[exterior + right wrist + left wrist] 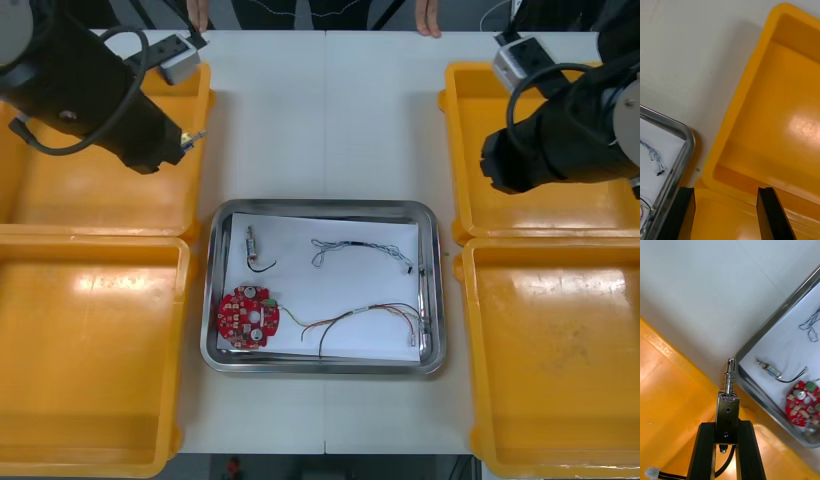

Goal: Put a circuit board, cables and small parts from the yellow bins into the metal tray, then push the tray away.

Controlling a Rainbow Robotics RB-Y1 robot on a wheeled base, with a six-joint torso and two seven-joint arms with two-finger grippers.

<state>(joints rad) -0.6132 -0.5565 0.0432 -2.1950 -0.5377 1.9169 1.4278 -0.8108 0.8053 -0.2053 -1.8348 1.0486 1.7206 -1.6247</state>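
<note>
The left pincer point(726, 427) is clenching a small silver metal part with a spring and plunger point(728, 401), its black fingers pressing on the block's two flat sides. It is hanging over the inner edge of the far yellow plastic bin on the left point(100, 200). The part's long axis is running straight on from the fingers. Its plunger tip is leading, pointing out past the bin wall towards the light counter point(325, 120) and the nearest corner of the shiny rectangular metal tray point(322, 206), while its black lead point(675, 475) is trailing back below. To my eye the carry to the tray is in hand. The next move is calling for a crossing over the bin wall, a descent onto a bare white patch and a clean release. Lying in the tray are a round red circuit board point(245, 317), a twisted blue and white cable point(360, 250), a red and yellow cable point(365, 318) and another small metal part with a black wire point(253, 243). The right pincer point(726, 195) is hanging released, nothing between its fingers, over the two yellow bins on the right point(763, 123).
</note>
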